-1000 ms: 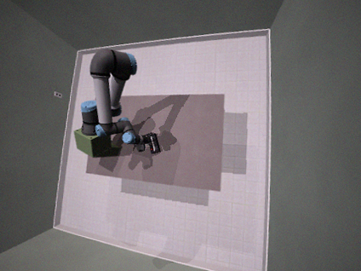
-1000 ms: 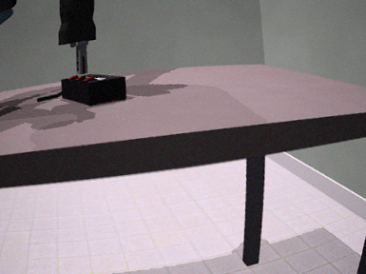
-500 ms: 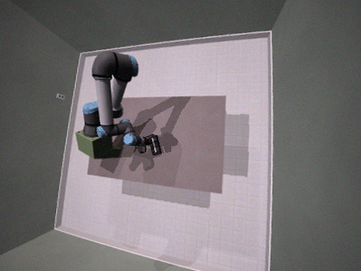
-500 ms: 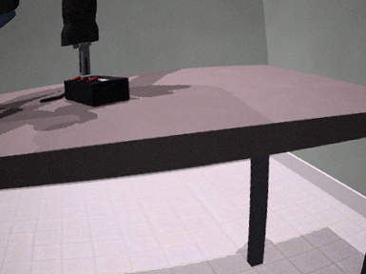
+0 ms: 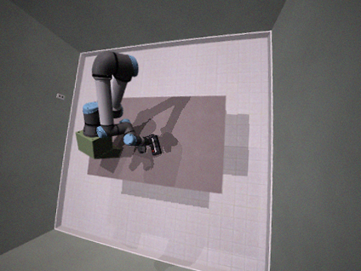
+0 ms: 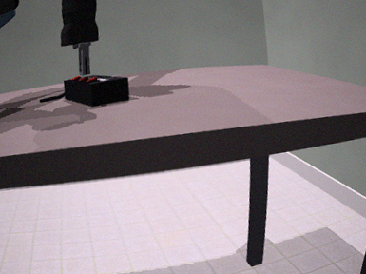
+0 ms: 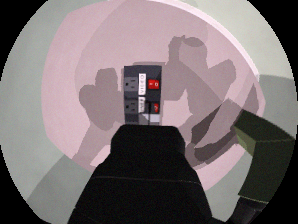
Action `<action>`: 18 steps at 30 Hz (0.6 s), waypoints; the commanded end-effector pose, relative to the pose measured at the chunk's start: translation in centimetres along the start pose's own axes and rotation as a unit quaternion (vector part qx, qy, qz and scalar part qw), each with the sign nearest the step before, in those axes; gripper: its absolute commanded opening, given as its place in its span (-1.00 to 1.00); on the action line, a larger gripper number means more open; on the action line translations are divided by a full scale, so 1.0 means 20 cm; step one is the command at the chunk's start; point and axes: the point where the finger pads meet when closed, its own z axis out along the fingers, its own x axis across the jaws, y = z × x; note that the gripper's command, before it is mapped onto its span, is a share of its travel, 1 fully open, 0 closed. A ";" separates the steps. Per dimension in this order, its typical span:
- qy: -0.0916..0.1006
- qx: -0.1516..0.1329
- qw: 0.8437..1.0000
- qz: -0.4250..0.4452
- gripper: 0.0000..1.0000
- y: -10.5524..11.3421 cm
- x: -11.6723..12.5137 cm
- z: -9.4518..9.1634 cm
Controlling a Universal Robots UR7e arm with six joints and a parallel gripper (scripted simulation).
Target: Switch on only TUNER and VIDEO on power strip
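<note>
A black power strip point(image 6: 97, 89) lies flat on the table, near its middle. It has red switches point(image 6: 85, 82) along its top. It also shows in the overhead view point(image 5: 155, 145) and in the wrist view point(image 7: 143, 94), where two red switches point(image 7: 153, 95) sit on its right side. My gripper point(image 6: 85, 67) is shut and empty. Its fingertips point down just above the near end of the strip's switch row. In the wrist view the gripper body point(image 7: 143, 163) hides the strip's near end.
The robot base stands on a green block point(image 5: 94, 145) at the table's left edge. The table's front edge point(image 6: 182, 148) and its dark legs point(image 6: 257, 209) show in the side view. A thin black cord point(image 6: 52, 98) runs left from the strip.
</note>
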 end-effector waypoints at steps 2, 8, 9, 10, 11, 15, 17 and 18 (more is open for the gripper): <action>0.000 0.000 1.000 0.000 -1.00 0.00 0.00 0.00; 0.000 0.000 1.000 0.000 -1.00 0.00 0.00 0.00; 0.000 0.000 1.000 0.000 -1.00 0.00 0.00 0.00; 0.000 0.000 1.000 0.000 -1.00 0.00 0.00 0.00; 0.000 0.000 1.000 0.000 -1.00 0.00 0.00 0.01; 0.000 0.000 1.000 0.000 -1.00 0.00 0.00 0.01; 0.000 0.000 1.000 0.000 -1.00 0.00 0.00 0.02; 0.000 0.000 1.000 0.000 -1.00 0.00 0.00 0.02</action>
